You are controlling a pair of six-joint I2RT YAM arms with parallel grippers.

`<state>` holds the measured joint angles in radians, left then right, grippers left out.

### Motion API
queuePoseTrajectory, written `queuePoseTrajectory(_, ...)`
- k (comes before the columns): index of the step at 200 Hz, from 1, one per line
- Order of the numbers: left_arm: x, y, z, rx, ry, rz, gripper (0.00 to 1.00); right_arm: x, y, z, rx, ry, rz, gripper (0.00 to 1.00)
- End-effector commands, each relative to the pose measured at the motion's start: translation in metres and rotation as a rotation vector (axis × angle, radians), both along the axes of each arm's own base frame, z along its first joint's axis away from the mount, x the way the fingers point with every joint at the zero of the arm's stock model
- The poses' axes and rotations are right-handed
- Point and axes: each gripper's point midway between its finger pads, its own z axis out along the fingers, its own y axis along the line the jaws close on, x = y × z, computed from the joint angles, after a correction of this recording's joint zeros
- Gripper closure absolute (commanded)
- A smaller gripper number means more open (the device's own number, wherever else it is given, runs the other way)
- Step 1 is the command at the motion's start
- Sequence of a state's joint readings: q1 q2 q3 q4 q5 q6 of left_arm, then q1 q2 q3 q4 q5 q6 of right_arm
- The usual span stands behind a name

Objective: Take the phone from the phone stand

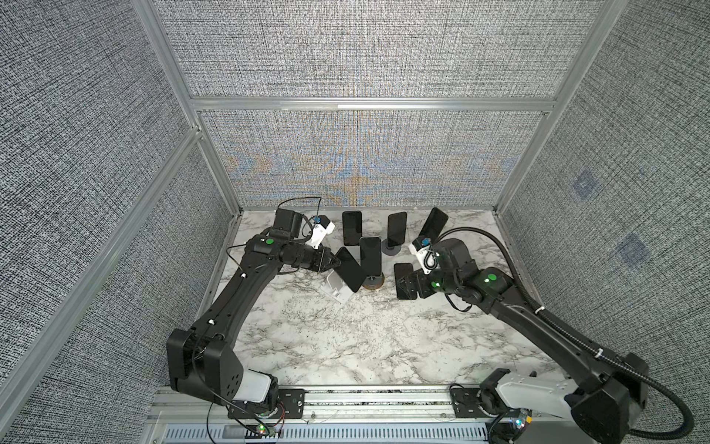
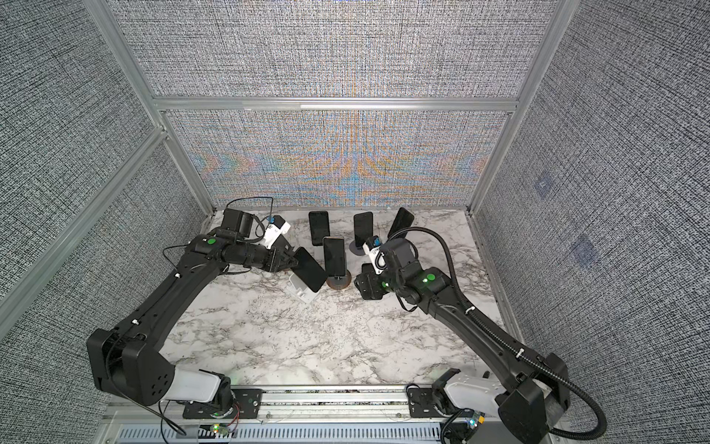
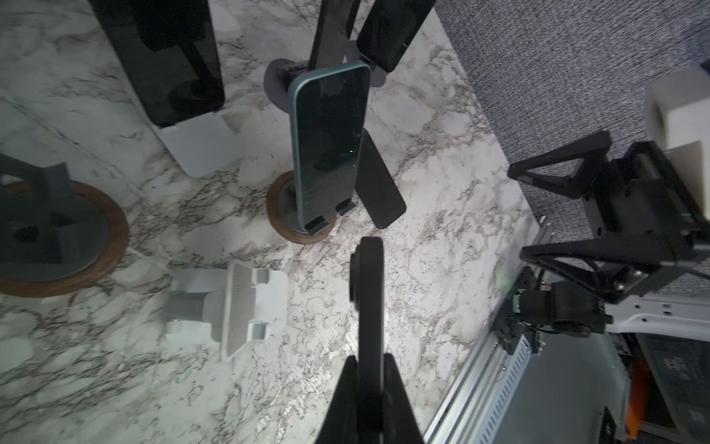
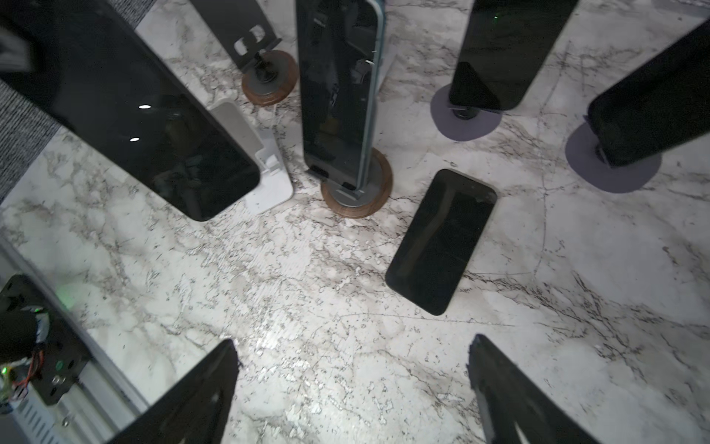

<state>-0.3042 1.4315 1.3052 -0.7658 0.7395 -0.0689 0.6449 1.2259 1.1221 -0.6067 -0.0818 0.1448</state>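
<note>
1. A white-and-grey marble tabletop (image 1: 345,346) lies inside a booth of grey woven fabric panels (image 1: 365,50) held in aluminium framing.
2. The left gripper (image 1: 337,264) is pinched tight on one end of a slim black phone with a glossy dark screen (image 1: 350,270). In the left wrist view the phone shows edge-on between the two black fingers (image 3: 340,403).
3. That phone hangs tilted in the air, off the white plastic phone stand (image 3: 249,307). The stand's ribbed cradle, with its two small lips, holds nothing. In both top views the phone's lower end overlaps the stand.
4. The right gripper (image 4: 353,342) has its jaws spread wide with nothing between them. It is poised above a second black phone lying flat on the marble (image 4: 442,242).
5. Just beside the held phone, a blue-edged phone (image 1: 370,255) stands upright on a round grey stand with a wooden rim (image 1: 373,283).
6. Three more dark phones stand propped along the back of the table: a left one (image 1: 352,227), a middle one (image 1: 396,226) and a right one (image 1: 433,223).
7. The left wrist view also shows another wood-rimmed round stand (image 3: 57,238) with no phone on it; it is blurred.
</note>
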Motion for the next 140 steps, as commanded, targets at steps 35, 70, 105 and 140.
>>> queuePoseTrajectory(35,-0.016,-0.023,-0.004,-0.178,0.194,-0.095,1.0,-0.011,0.046,0.01,-0.135,-0.012,0.171,0.04)
queuePoseTrajectory(70,-0.018,-0.029,-0.006,-0.228,0.252,-0.119,1.0,-0.006,0.074,0.001,-0.224,-0.031,0.263,0.01)
queuePoseTrajectory(105,-0.018,-0.029,-0.007,-0.23,0.259,-0.125,0.99,-0.001,0.094,-0.011,-0.249,-0.032,0.339,0.01)
queuePoseTrajectory(140,-0.018,-0.029,-0.006,-0.229,0.253,-0.126,1.0,0.0,0.107,-0.022,-0.249,-0.027,0.383,0.03)
